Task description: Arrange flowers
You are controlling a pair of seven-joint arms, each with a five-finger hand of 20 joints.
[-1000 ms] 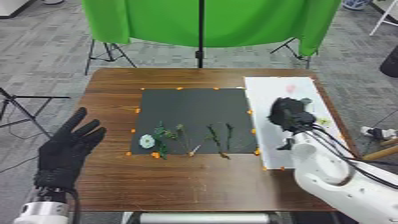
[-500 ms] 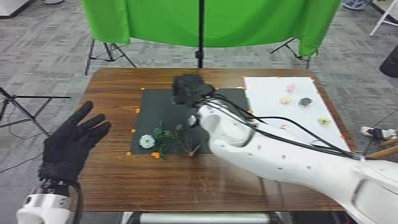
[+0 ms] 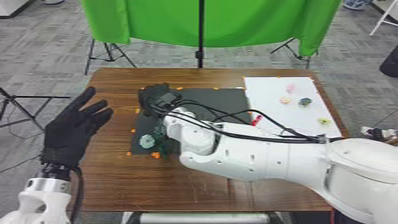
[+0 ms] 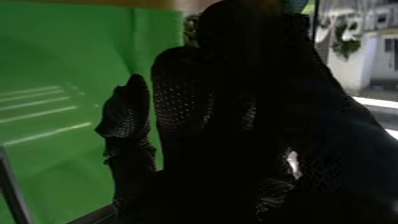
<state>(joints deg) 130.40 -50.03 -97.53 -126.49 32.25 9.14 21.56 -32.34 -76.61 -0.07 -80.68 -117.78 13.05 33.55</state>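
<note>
A green cloth (image 3: 222, 30) hangs beyond the brown wooden table (image 3: 115, 185), over grey carpet (image 3: 44, 50).

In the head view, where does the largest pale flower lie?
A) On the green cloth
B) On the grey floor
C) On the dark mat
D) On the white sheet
C: the largest pale flower lies on the dark mat, toward its near left corner, while the white sheet is at the mat's right.

Black-gloved right hand (image 3: 155, 95) against green cloth (image 4: 62, 65); 1 slanted dark pole (image 4: 11, 187), bright pale wall (image 4: 348, 70) beyond.
</note>
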